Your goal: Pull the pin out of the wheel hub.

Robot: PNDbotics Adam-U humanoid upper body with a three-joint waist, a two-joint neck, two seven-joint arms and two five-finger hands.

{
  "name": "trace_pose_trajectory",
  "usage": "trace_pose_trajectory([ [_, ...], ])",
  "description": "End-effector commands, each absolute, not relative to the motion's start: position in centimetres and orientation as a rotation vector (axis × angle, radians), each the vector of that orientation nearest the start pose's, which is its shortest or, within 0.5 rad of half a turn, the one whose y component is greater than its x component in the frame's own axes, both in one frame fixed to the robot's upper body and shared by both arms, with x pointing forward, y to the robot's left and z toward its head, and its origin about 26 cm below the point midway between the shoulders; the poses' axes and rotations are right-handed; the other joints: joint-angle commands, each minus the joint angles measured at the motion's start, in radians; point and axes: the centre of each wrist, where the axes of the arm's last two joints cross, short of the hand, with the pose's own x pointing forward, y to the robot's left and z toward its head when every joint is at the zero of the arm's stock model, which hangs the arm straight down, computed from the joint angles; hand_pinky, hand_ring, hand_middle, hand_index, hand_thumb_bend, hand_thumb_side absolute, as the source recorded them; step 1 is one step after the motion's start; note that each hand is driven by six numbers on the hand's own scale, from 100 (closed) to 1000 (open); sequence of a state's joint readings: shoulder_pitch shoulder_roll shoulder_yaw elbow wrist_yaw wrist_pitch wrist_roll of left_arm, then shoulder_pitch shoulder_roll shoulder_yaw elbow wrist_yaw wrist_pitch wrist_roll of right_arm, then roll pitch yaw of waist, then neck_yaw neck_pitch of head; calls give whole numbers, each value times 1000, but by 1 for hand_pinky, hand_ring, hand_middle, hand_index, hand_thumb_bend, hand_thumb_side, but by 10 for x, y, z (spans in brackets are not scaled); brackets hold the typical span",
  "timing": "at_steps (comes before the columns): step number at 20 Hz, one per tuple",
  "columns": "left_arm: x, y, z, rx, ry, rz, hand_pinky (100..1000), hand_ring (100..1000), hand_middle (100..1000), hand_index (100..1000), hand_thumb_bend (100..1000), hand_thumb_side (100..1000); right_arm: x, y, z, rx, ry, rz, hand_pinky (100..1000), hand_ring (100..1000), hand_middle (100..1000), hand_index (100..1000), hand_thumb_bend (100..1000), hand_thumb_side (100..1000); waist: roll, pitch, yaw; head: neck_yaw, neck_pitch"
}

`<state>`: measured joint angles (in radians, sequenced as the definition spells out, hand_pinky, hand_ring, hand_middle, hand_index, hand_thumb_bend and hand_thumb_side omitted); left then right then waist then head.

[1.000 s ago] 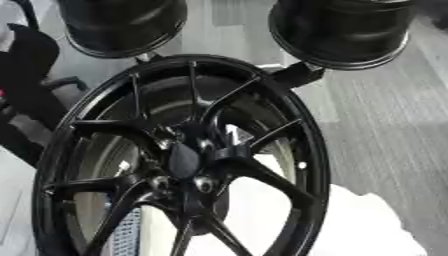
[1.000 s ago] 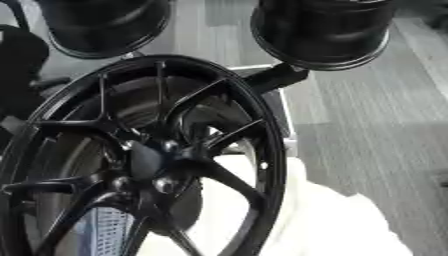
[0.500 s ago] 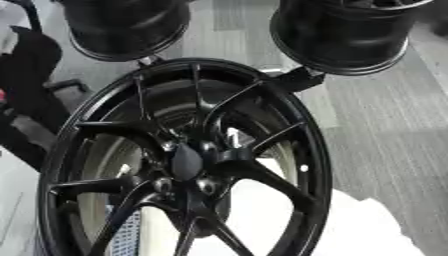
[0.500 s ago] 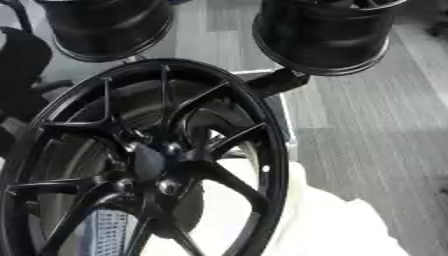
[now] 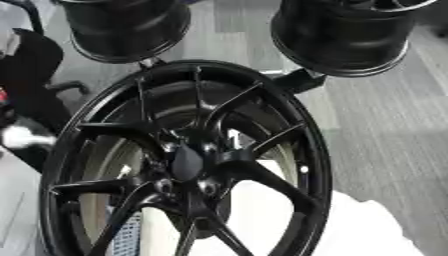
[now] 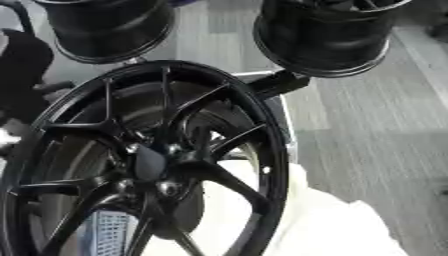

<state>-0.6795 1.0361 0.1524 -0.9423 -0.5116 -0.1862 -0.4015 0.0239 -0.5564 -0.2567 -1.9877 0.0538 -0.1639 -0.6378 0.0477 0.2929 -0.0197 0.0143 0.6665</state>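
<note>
In the middle of both views stands a big black wheel (image 5: pixel 188 165), face up and turned a little aside, its spokes running in to the hub (image 5: pixel 186 162), which shows as a dull dark cap with small bolt holes round it. A pin cannot be made out with any certainty: nothing clearly sticks out of the hub, and the dark metal there blurs together, so the views do not settle whether a pin sits in one of the holes or has already come out. Neither robot hand shows in either view, so whether they are open, closed or holding something cannot be said. The scene would fit a hub with its pin still seated and hard to see, or one from which it is gone. Behind the wheel hang two more black rims (image 5: pixel 346 35), and white cloth (image 6: pixel 328 227) lies at its foot.
</note>
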Motion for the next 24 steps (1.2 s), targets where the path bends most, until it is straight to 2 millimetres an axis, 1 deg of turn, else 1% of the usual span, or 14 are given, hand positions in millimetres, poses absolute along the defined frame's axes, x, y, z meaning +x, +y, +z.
trace_pose_trajectory([
  [1, 344, 553, 306, 1174, -1281, -942, 908, 884, 799, 907, 100, 293, 248, -383, 180, -1013, -2284, -196, 763, 742, 628, 767, 100, 495, -1, -19, 1, 0, -11],
  [4, 343, 550, 311, 1193, -1354, -894, 877, 834, 737, 875, 100, 281, 247, -383, 180, -1016, -2285, -199, 762, 742, 628, 767, 100, 494, -2, -20, 3, -2, -19],
  [6, 343, 547, 315, 1202, -1430, -855, 849, 785, 674, 851, 100, 294, 247, -383, 180, -1016, -2284, -201, 762, 742, 628, 767, 100, 496, -4, -20, 5, -4, -20],
  [8, 343, 541, 321, 1210, -1517, -814, 837, 749, 638, 850, 100, 351, 247, -383, 179, -1016, -2281, -203, 762, 742, 628, 767, 100, 493, -7, -20, 8, -6, -21],
  [11, 343, 529, 331, 1214, -1675, -737, 826, 724, 618, 855, 100, 470, 247, -383, 178, -1017, -2281, -203, 763, 742, 628, 767, 100, 489, -11, -21, 12, -9, -22],
  [13, 343, 521, 331, 1203, -1774, -690, 823, 721, 617, 862, 100, 527, 247, -383, 178, -1018, -2282, -203, 763, 742, 628, 767, 100, 488, -13, -20, 14, -11, -24],
  [14, 344, 516, 328, 1191, -1818, -672, 822, 720, 617, 865, 100, 550, 247, -383, 178, -1017, -2283, -204, 763, 743, 628, 767, 100, 488, -14, -19, 14, -11, -25],
  [17, 345, 503, 310, 1138, -1934, -625, 822, 717, 620, 879, 100, 570, 247, -382, 177, -1014, -2286, -204, 764, 743, 629, 768, 100, 482, -19, -17, 11, -9, -28],
  [20, 346, 488, 285, 1064, -2034, -569, 820, 712, 618, 880, 100, 574, 248, -381, 177, -1011, -2294, -203, 765, 744, 630, 768, 100, 467, -25, -15, 7, -7, -32],
  [24, 349, 456, 249, 928, -2146, -508, 811, 700, 606, 866, 100, 580, 249, -379, 176, -1001, -2304, -198, 765, 744, 630, 768, 100, 459, -35, -15, 2, -1, -33],
])
